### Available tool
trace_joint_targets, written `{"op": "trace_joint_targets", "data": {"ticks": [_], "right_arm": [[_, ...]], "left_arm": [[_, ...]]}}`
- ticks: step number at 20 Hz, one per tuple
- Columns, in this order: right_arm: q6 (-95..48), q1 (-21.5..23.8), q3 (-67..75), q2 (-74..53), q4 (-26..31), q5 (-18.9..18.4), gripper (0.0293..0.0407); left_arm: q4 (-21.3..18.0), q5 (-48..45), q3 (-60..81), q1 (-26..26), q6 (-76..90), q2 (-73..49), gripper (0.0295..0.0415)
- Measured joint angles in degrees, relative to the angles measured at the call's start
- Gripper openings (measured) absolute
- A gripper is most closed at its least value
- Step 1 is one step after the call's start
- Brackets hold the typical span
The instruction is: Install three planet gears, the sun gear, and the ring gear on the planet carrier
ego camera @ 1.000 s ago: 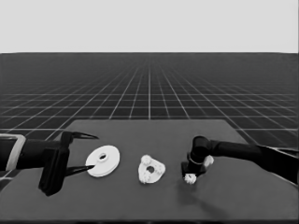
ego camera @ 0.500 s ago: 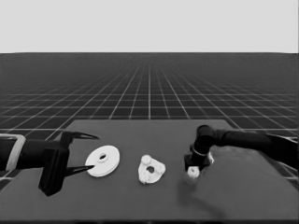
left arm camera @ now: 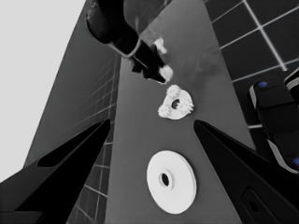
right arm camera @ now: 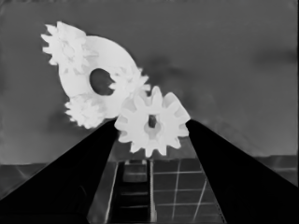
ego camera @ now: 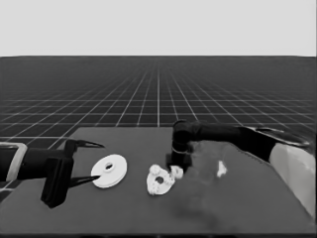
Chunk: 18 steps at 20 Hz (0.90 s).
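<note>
The smaller round part lies mid-table with three small gears on it: one, a second and a third around its dark hole. My right gripper hangs just right of it, shut on a fourth small gear that overlaps the part's near edge in the right wrist view. The larger round part lies flat to the left. My left gripper waits at the table's left end, open, its fingers apart beside that part and not holding it.
A thin white piece lies on the table right of the right gripper, under the right arm's black forearm. The arm's pale grey part fills the lower right corner. Dark machinery with blue lights shows past the table edge.
My right gripper has carried the small gear leftward, from the table's right half to the smaller round part's right edge. The left arm has not moved.
</note>
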Motion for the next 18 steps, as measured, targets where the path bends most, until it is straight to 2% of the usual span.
{"op": "trace_joint_targets", "data": {"ticks": [2,4,8,10,12,18], "right_arm": [[-1.52,0.18,-9.75,9.80,0.31,0.30,0.0310],[-2.86,0.21,-14.15,13.05,0.41,0.52,0.0310],[-3.65,0.19,-16.42,14.49,0.46,0.63,0.0310],[-5.17,-4.50,-18.83,15.15,-4.11,1.77,0.0310],[-5.91,-6.17,-20.05,15.47,-5.62,2.31,0.0310],[-6.29,-6.90,-20.69,15.65,-6.37,2.62,0.0310]], "left_arm": [[0.00,0.00,0.00,0.00,0.00,0.00,0.0385],[0.00,0.00,0.00,0.00,0.00,0.00,0.0385],[0.00,0.00,0.00,0.00,0.00,0.00,0.0385],[0.00,0.00,0.00,0.00,0.00,0.00,0.0385],[0.00,0.00,0.00,0.00,0.00,0.00,0.0385],[0.00,0.00,0.00,0.00,0.00,0.00,0.0385]]}}
